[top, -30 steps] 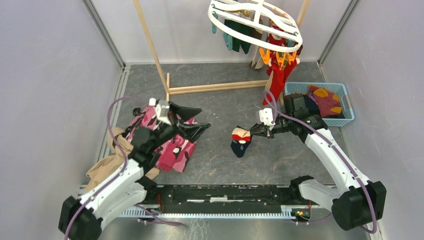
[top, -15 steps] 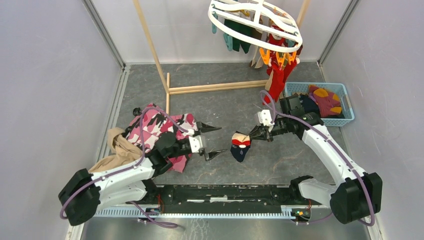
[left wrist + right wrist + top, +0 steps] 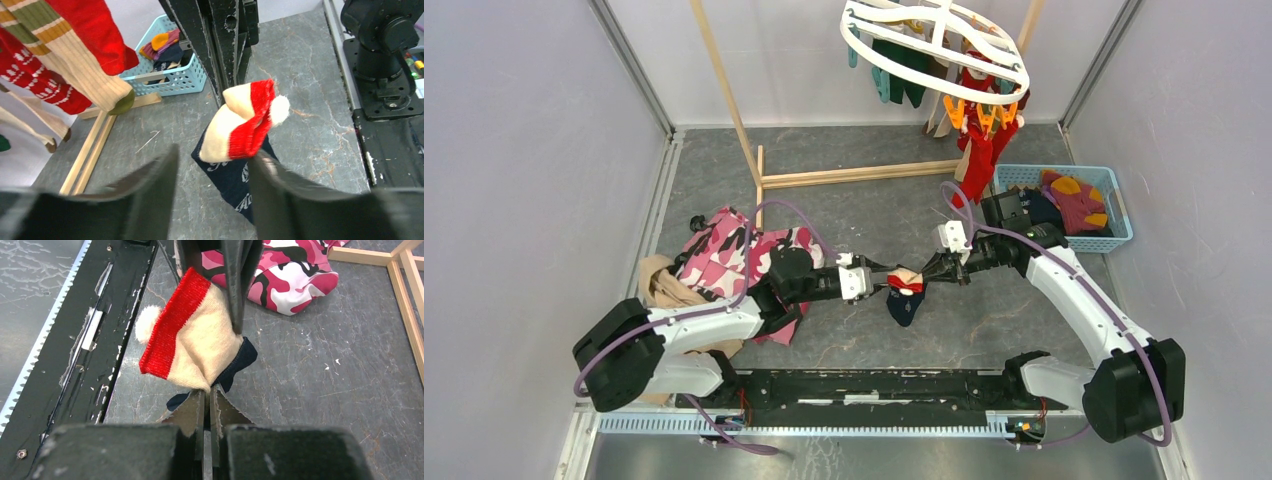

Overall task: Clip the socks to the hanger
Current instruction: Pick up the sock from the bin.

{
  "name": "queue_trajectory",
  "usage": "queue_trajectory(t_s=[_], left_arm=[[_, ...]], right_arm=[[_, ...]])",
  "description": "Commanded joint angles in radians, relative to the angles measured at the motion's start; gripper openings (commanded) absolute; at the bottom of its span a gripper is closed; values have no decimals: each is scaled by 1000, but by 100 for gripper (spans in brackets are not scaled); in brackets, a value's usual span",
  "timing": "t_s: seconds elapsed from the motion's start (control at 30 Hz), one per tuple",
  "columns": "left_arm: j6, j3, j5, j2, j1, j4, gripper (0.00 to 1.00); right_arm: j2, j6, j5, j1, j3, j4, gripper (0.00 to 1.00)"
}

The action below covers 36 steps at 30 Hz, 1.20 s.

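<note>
**Right end effector**: closed. Its two fingers pinch the lower cream edge of the cuff of one sock, which it holds up over the middle of the surface. The sock has a navy foot, a cream and red cuff and a white pom-pom. The navy part hangs below the cuff. Whether its toe touches the surface cannot be told.

**Left end effector**: open. The jaws stand apart on either side of the same sock, level with the cuff. In the right wrist view one dark finger lies across the cream part of the cuff. Firm contact cannot be confirmed. The two end effectors face each other tip to tip with the sock between them.

**Left arm:** it reaches across a pink camouflage cloth that lies on the surface. A tan cloth lies just beside it, towards the left wall.

**Hanger**: the white oval ring hangs at the far side, well apart from the held sock, on a wooden rack. Orange clips dangle from its near right edge, and red socks are clipped there. A dark green sock hangs under the ring's left part, and a tan-striped sock shows in the left wrist view.

**Blue basket**: it stands at the right wall behind the right arm and holds maroon socks with yellow patches.
</note>
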Motion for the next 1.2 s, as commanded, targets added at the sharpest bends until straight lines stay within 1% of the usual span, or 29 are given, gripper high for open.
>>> queue_trajectory(t_s=[0.0,0.07,0.1,0.2,0.3,0.33,0.4,0.47,0.53,0.6,0.77,0.87,0.97,1.03,1.1,1.17], left_arm=[[-48,31,69,28,-5,84,26],[-63,30,75,34,-5,85,9],[-72,30,79,34,-5,87,3],[-108,25,84,28,-4,90,2],[-203,24,75,17,14,77,2],[-254,29,73,14,30,63,2],[-381,38,73,12,77,38,2],[-500,48,89,12,129,4,2],[-593,54,128,15,176,-12,2],[-667,59,161,25,206,-14,2],[-730,99,205,53,208,-41,2],[-752,127,226,72,209,-46,2],[-759,146,250,84,209,-43,2],[-765,152,253,88,208,-45,2],[-766,158,252,95,209,-53,2],[-766,172,252,106,210,-69,2]], right_arm=[[4,-25,-39,-4,32,-12,0],[4,-27,-40,-4,32,-13,0],[5,-27,-40,-3,32,-14,0],[2,-30,-35,-4,31,-14,2],[-5,-38,-17,-4,34,-19,21],[-8,-48,-6,-4,40,-28,31],[-17,-80,14,-3,54,-56,47],[-36,-95,30,-4,60,-62,57],[-63,-101,31,-4,54,-48,62],[-88,-82,21,-4,41,-15,63],[-117,47,12,8,12,109,62],[-122,132,42,32,-3,202,62],[-137,225,116,60,-22,299,60],[-136,232,127,67,-21,305,52],[-133,215,118,74,-16,282,36],[-132,205,115,79,-17,273,24]])
